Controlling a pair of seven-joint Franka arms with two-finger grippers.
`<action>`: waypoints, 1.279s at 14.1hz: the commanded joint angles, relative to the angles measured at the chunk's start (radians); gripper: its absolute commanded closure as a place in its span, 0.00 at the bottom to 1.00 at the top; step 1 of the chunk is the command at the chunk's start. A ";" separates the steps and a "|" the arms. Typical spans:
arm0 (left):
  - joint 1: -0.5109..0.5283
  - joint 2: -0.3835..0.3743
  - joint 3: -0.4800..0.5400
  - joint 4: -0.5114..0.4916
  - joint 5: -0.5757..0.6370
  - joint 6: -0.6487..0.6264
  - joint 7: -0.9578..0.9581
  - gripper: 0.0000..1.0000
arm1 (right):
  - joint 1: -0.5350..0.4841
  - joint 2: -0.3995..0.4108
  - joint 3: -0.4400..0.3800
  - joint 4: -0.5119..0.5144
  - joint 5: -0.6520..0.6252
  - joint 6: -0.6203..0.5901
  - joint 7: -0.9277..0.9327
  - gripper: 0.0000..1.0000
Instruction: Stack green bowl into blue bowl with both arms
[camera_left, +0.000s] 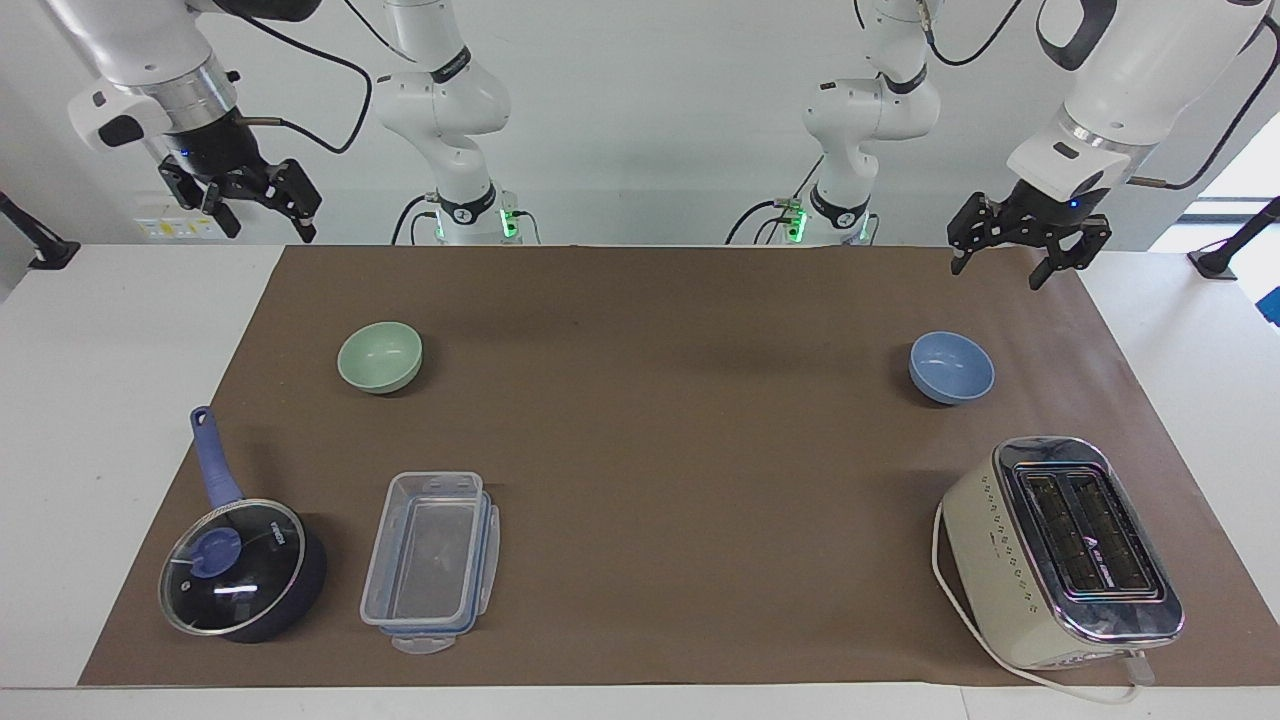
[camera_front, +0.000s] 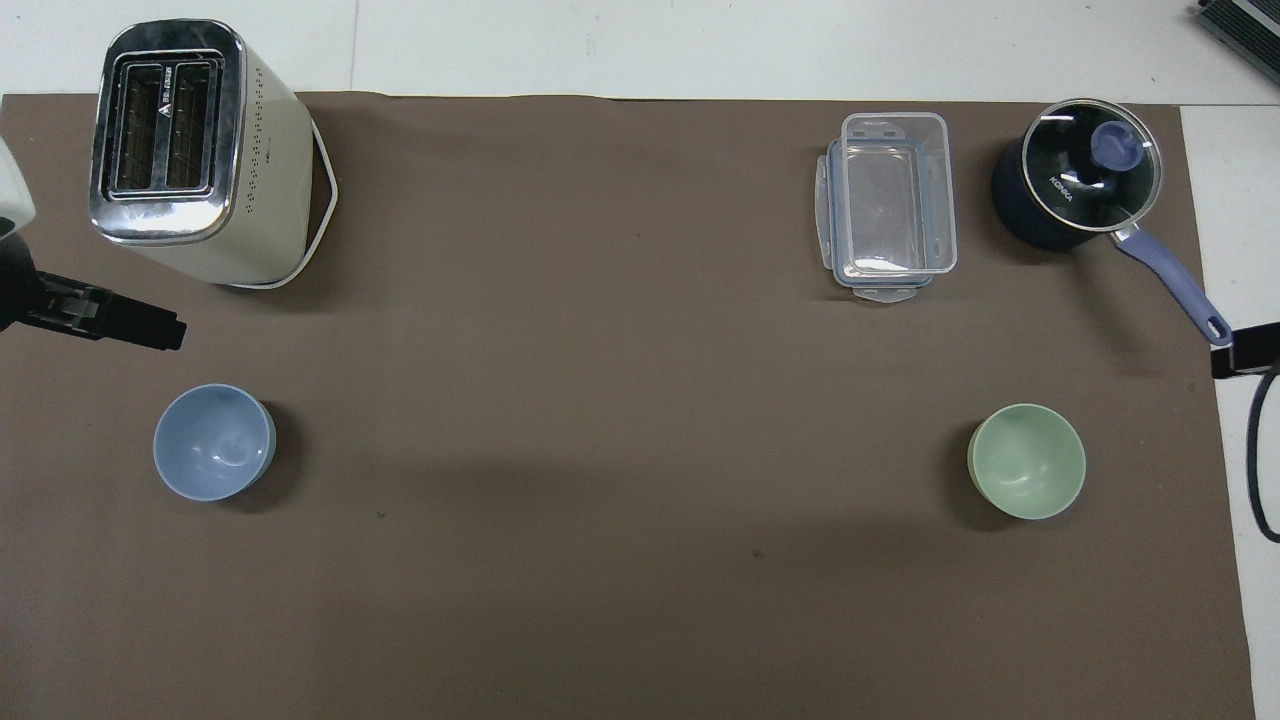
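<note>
Toaster (camera_left: 1062, 552) untouched; left gripper (camera_left: 1002, 268) and right gripper (camera_left: 262, 216) both raised, fingers spread wide, holding nothing, bowls unhandled.

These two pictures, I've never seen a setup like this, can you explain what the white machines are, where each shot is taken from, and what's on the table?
They are two white jointed robot arms. One picture faces them from across the table; the other looks down from above their end. The left end effector and right end effector hang open and empty above the table's ends. On the brown mat sit a pale mint-green round bowl, a light blue round bowl, a cream two-slot toaster, a clear plastic lidded box and a dark saucepan with a glass lid.
</note>
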 joint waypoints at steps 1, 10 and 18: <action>-0.006 -0.003 0.003 0.013 0.016 -0.026 -0.007 0.00 | 0.001 -0.010 0.019 0.018 -0.017 -0.007 0.023 0.00; -0.009 -0.006 0.003 0.013 0.016 -0.023 -0.008 0.00 | -0.001 -0.020 0.042 -0.003 -0.017 0.003 0.072 0.00; -0.004 -0.009 0.003 0.012 0.016 -0.025 -0.011 0.00 | -0.001 -0.020 0.052 -0.001 -0.017 0.013 0.075 0.00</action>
